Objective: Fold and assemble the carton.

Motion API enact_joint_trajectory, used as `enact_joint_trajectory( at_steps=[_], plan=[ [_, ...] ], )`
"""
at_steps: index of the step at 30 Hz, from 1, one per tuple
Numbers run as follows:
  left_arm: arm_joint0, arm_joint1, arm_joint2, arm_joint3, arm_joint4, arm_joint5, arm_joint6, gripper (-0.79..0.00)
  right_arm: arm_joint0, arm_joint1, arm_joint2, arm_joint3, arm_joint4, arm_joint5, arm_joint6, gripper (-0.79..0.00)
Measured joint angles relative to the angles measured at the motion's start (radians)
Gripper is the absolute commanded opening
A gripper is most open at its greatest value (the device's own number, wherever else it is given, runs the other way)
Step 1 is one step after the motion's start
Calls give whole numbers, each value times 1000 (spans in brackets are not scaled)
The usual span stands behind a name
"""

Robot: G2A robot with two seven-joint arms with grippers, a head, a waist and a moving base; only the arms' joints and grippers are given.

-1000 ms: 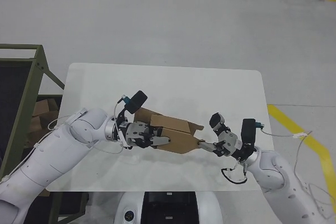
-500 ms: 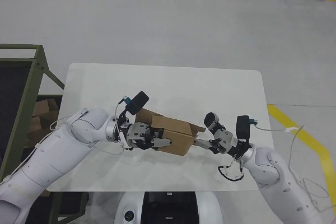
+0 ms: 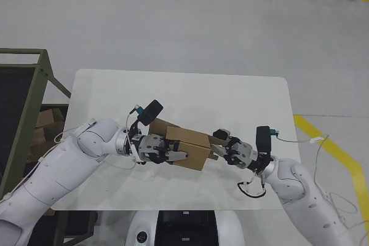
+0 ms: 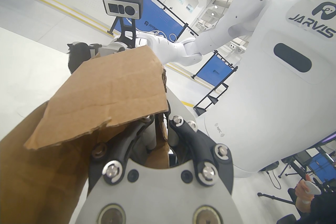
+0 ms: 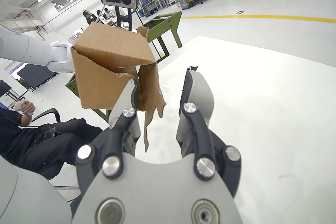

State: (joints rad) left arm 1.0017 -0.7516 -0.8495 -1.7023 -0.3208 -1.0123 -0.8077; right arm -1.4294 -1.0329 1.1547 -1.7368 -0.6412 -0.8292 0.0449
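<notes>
The carton (image 3: pixel 189 147) is half opened and is held in the air over the white tabletop (image 3: pixel 246 98), near its middle. The left gripper (image 4: pixel 160 128) is closed tight on one wall at the carton's left end. The right gripper (image 5: pixel 159 86) stands at the open right end with its jaws wide apart. A torn flap (image 5: pixel 151 104) hangs between them, and one finger (image 5: pixel 126 100) is just at the opening.
</notes>
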Motion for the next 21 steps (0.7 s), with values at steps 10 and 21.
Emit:
enact_joint_trajectory(
  at_steps=[10,21],
  plan=[
    [1,-2,-2,5,1,0,0,-785,-6,-1,1,-4,17,-68,2,-508],
    [0,-4,0,9,4,0,0,-785,-14,-2,3,-19,30,-108,14,-548]
  ],
)
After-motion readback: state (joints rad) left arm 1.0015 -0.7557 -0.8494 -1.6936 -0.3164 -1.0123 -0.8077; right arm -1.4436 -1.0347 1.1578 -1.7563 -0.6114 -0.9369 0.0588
